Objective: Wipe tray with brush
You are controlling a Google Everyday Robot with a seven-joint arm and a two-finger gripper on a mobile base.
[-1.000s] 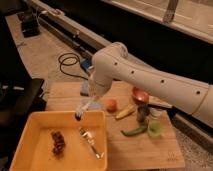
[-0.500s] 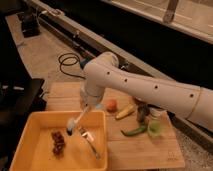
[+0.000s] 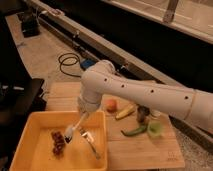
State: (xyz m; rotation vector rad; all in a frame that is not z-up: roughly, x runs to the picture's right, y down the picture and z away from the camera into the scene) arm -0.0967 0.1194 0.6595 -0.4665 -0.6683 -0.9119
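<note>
Dropping the Brush Into the Tray

Over the last second the arm (image 3: pixel 150 95) swung left and downward. It carried the end effector (image 3: pixel 83 111) from above the tray's far rim to a spot just over the tray's interior. The end effector was clamped together on the brush (image 3: pixel 75 125), holding the top of the whitish handle, which slanted down and to the left.

The dark bristle head sat low inside the tray (image 3: pixel 35 117), at or just above the floor; whether it touched could not be told. It lay close beside a cluster of dark red grapes (image 3: pixel 57 142), and a silver fork (image 3: pixel 90 142) lay on the tray floor on its other side.

The tray had not shifted and rested at the near left of the wooden board (image 3: pixel 145 150). The orange fruit (image 3: pixel 111 105) and green cup (image 3: pixel 155 129) on the board had not moved either.

The approach looked finished, with the wiping stroke not yet begun, since the grapes sat in the same cluster as before. The next move would probably call for dragging the bristles across the floor while keeping clear of the fork.
</note>
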